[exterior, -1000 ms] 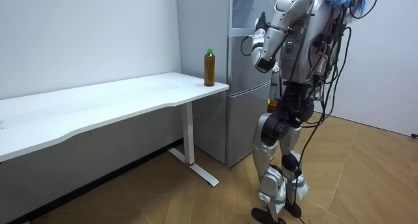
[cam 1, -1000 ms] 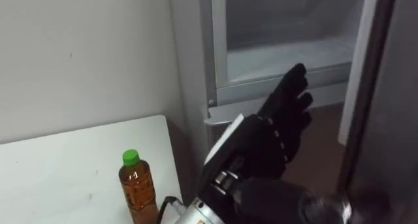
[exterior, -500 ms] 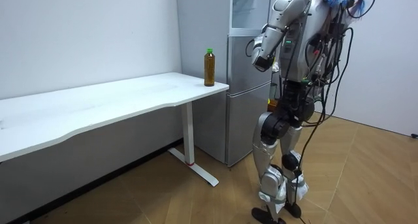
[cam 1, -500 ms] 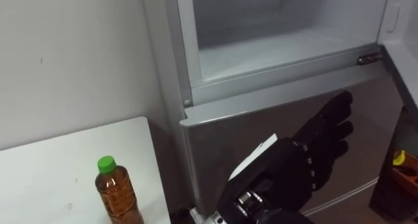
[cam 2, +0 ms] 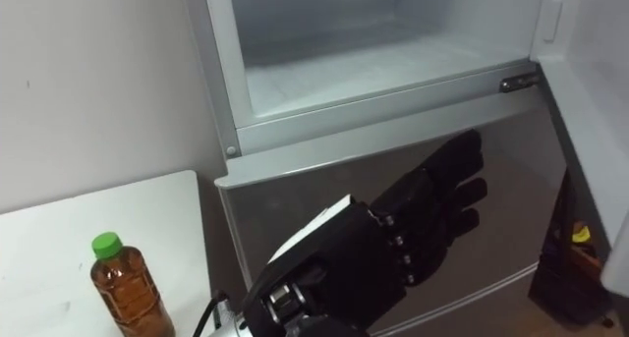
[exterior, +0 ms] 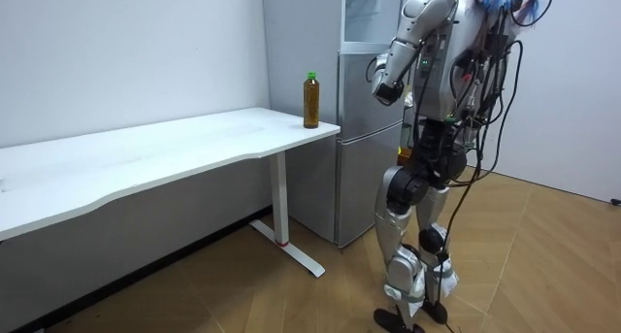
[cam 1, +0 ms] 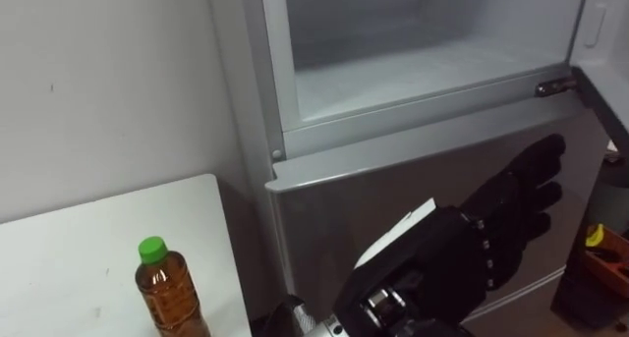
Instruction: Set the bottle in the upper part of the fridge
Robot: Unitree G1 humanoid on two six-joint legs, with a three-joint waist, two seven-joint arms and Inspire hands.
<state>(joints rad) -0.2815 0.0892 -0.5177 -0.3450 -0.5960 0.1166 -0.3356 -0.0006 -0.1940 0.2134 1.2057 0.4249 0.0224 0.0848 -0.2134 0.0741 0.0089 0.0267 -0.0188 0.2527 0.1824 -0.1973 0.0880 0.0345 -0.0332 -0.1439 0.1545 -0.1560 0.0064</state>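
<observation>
The bottle (cam 1: 167, 296) holds amber liquid under a green cap and stands upright near the white table's right end (cam 1: 211, 234), next to the fridge; the room view shows the bottle (exterior: 310, 100) there too. The upper fridge compartment (cam 1: 413, 67) is open, with a bare pale interior. My left hand (cam 1: 482, 239) is open, its dark fingers stretched up and to the right in front of the grey lower fridge door (cam 1: 334, 199). It holds nothing and sits well right of the bottle. In the room view this hand (exterior: 381, 88) is raised at chest height before the fridge (exterior: 361, 149).
The open upper door's inner side (cam 1: 598, 23) shows at the far right edge, with a hinge (cam 1: 553, 85) below it. A plain wall (cam 1: 108, 82) rises behind the table. The long white table (exterior: 146, 153) runs toward the room view's left, over wooden floor.
The eye view has turned slightly right across the fridge front. My left hand dropped from before the upper compartment to the lower door. The bottle has stayed put.
</observation>
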